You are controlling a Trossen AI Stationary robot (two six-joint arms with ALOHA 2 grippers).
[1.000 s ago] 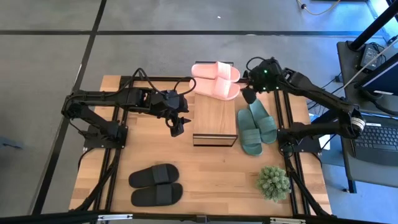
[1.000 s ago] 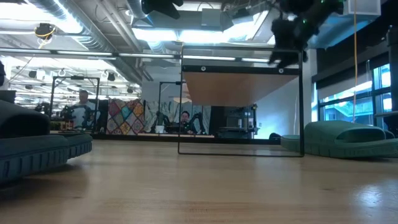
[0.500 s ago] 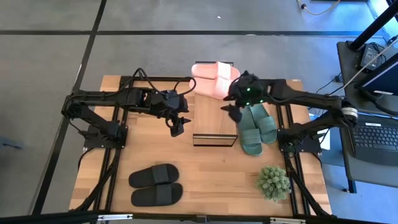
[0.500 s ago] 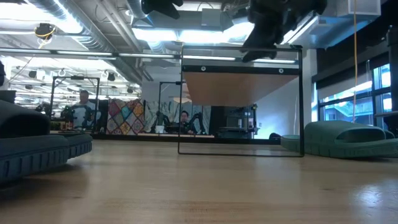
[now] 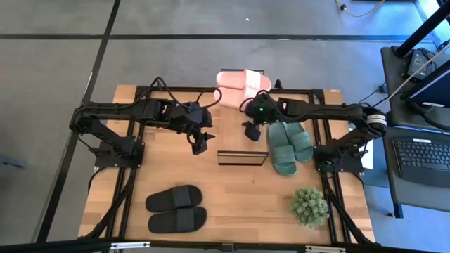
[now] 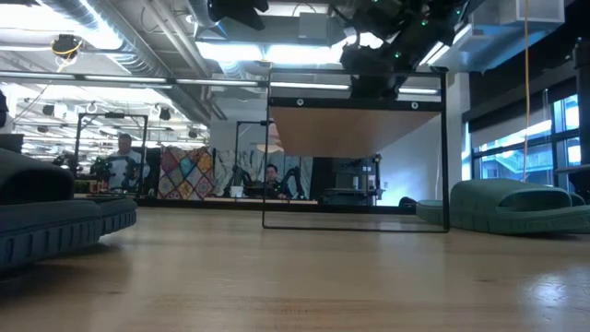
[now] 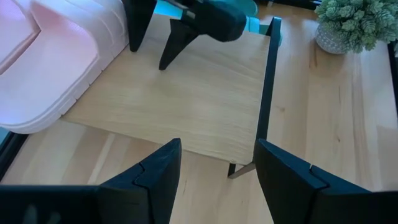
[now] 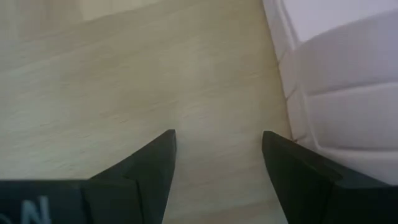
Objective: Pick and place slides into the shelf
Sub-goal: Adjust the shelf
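Light pink foam slides (image 5: 242,85): pair resting on the far end of the narrow wood-topped, black-framed shelf (image 5: 242,147). Right hand (image 5: 250,131): above the shelf top beside them, fingers spread, empty. Left hand (image 5: 198,143): left of shelf, released, empty.

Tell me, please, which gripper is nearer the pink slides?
The right gripper: it hangs over the shelf top, just beside the pink slides. The left gripper sits farther off, beyond the shelf's left edge.
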